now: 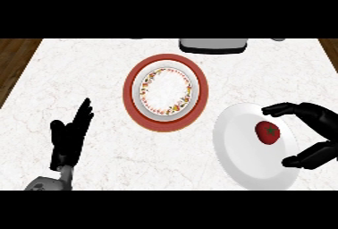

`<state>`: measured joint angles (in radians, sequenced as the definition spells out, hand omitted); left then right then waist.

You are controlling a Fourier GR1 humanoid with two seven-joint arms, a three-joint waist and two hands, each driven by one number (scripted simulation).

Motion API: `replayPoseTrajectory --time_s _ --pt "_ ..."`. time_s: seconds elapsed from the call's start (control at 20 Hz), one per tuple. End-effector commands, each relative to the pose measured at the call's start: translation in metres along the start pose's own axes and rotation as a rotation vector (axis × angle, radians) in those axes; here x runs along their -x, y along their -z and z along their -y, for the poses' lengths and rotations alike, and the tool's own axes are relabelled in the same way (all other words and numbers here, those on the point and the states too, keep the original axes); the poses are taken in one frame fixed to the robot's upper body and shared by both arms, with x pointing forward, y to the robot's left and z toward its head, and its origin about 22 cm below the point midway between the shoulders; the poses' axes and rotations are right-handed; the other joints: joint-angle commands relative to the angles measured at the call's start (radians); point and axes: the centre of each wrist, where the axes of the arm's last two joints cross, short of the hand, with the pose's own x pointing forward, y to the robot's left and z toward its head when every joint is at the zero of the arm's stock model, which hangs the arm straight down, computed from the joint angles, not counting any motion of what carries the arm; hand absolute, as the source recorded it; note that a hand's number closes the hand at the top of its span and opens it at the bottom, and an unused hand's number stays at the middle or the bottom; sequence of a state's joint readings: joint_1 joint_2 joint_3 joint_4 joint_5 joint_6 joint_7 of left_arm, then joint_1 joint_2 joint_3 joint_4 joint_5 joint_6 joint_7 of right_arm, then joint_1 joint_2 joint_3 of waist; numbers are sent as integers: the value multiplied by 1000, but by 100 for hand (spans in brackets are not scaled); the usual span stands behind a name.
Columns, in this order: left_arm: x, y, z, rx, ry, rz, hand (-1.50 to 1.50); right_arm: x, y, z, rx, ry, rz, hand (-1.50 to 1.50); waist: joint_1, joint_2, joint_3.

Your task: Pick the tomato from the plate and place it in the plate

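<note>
A red tomato (267, 132) with a dark green stem lies on a plain white plate (244, 156) at the right of the marble counter. My right hand (318, 134) is spread around the tomato from the right, fingers above it and thumb below, apart from it. In the middle stands a second plate (166, 92), white with a flowered ring and a broad red rim, with nothing on it. My left hand (69, 136) rests open at the lower left, fingers pointing up.
A grey and black appliance (214, 44) sits at the counter's far edge, behind the red-rimmed plate. Dark wooden floor shows past the counter's left (16, 58) and right edges.
</note>
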<state>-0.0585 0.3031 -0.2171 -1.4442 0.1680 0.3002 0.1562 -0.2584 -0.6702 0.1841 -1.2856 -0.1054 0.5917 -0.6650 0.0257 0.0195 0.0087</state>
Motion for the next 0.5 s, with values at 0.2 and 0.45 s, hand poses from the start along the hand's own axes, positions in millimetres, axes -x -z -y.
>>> replayPoseTrajectory --time_s 0.2,0.45 --pt "-2 4 5 -7 23 -4 0 -17 -6 45 -244 -377 27 -150 13 -6 -5" --pt "-1 5 22 23 32 -7 0 -11 22 51 -375 -509 -40 -150 16 -8 -7"
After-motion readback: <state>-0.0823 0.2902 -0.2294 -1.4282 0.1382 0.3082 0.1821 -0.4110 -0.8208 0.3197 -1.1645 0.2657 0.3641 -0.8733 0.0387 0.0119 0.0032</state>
